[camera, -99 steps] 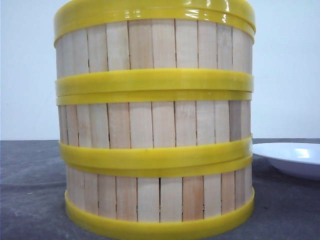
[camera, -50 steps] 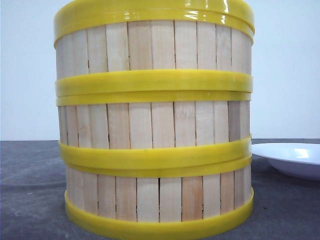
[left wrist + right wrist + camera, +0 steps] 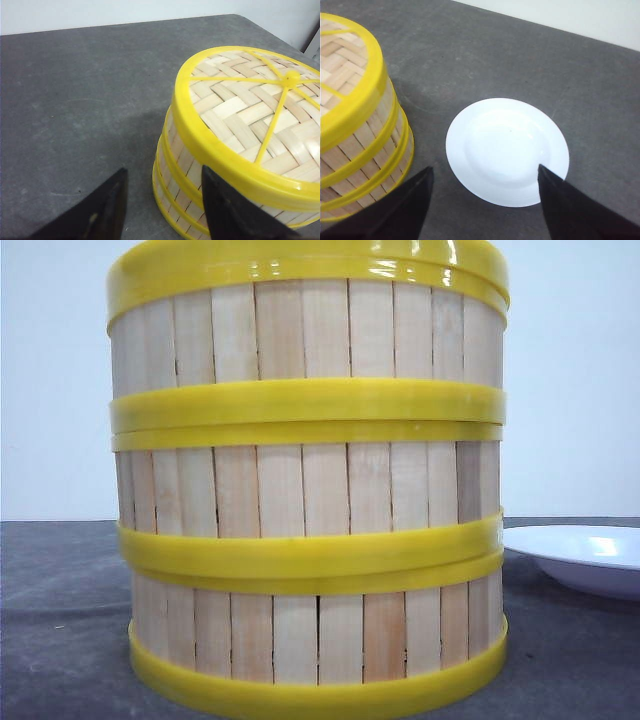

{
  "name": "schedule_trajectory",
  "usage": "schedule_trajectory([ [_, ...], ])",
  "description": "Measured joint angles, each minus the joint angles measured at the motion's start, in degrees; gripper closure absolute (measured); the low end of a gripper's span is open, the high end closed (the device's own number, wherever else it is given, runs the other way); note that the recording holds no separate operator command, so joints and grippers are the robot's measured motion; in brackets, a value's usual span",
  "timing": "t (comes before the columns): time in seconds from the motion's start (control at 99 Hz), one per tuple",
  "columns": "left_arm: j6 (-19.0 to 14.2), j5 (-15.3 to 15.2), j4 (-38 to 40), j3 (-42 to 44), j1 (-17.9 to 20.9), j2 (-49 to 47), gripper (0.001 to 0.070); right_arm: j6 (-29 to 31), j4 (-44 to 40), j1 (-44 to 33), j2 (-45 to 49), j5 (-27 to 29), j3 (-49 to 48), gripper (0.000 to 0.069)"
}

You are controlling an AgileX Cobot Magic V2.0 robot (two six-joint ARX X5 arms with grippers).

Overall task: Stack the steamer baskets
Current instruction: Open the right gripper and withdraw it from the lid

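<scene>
Three steamer baskets (image 3: 305, 490) stand stacked one on another on the dark table, filling the front view; their walls are pale upright slats with yellow bands. A woven, yellow-rimmed lid (image 3: 250, 115) lies on top of the stack (image 3: 200, 175). My left gripper (image 3: 162, 175) hovers open above the table beside the stack's wall, one finger in front of the lid's rim, nothing between the fingers. My right gripper (image 3: 485, 172) is open over the table, at the near edge of the white plate, and holds nothing.
A white plate (image 3: 507, 150) lies on the table just right of the stack; its rim shows at the right edge of the front view (image 3: 585, 555). The table's far edge and a pale wall lie behind.
</scene>
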Motion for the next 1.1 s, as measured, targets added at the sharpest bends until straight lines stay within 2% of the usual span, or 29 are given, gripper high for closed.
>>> schedule_trajectory([
  [0.091, 0.0, 0.0, 0.0, 0.0, 0.0, 0.0, 0.0441, 0.3, 0.5, 0.0, 0.0, 0.0, -0.2, 0.0287],
  [0.131, 0.0, 0.0, 0.0, 0.0, 0.0, 0.0, 0.0445, 0.5, 1.1, 0.0, 0.0, 0.1, -0.2, 0.0311],
  [0.172, 0.1, 0.0, 0.0, 0.0, 0.0, 0.0, 0.0479, 0.6, 1.7, 0.0, 0.0, 0.1, -0.2, 0.0373],
  [0.253, 0.2, 0.0, 0.0, 0.0, 0.0, 0.0, 0.0619, 0.5, 2.3, 0.0, 0.0, 0.2, -0.2, 0.0571],
  [0.293, 0.2, 0.0, 0.0, 0.0, 0.0, 0.0, 0.0650, 0.5, 2.6, 0.0, 0.0, 0.2, -0.2, 0.0622],
  [0.354, 0.2, 0.0, 0.0, 0.0, 0.0, 0.0, 0.0671, 0.5, 3.4, 0.0, 0.0, 0.2, -0.2, 0.0658],
  [0.515, 0.2, 0.0, 0.0, 0.0, 0.0, 0.0, 0.0675, 0.6, 4.5, 0.0, 0.0, 0.2, -0.2, 0.0681],
  [1.101, 0.2, 0.0, 0.0, 0.0, 0.0, 0.0, 0.0675, 0.5, 4.5, 0.0, 0.0, 0.2, -0.2, 0.0681],
])
